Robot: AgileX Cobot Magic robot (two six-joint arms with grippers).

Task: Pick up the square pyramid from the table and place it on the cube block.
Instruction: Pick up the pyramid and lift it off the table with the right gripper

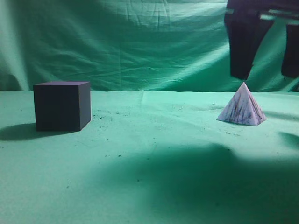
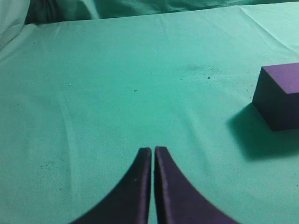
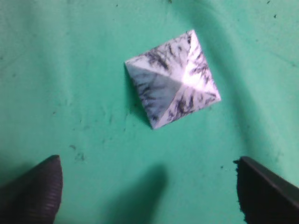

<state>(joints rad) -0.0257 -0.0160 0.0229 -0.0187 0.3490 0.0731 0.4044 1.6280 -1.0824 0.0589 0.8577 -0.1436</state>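
Observation:
The square pyramid point(image 1: 242, 106), white with dark marbled streaks, stands on the green table point(image 1: 149, 154) at the right; the right wrist view shows it from above point(image 3: 172, 79). The dark cube block point(image 1: 61, 105) stands at the left and shows at the right edge of the left wrist view point(image 2: 282, 95). My right gripper point(image 1: 266, 72) hangs open above the pyramid, its two fingers wide apart and empty point(image 3: 147, 186). My left gripper point(image 2: 153, 151) is shut and empty, low over the cloth left of the cube; it does not show in the exterior view.
A wrinkled green cloth backdrop point(image 1: 140, 42) rises behind the table. Small dark specks lie on the cloth between cube and pyramid. A broad shadow falls on the front of the table.

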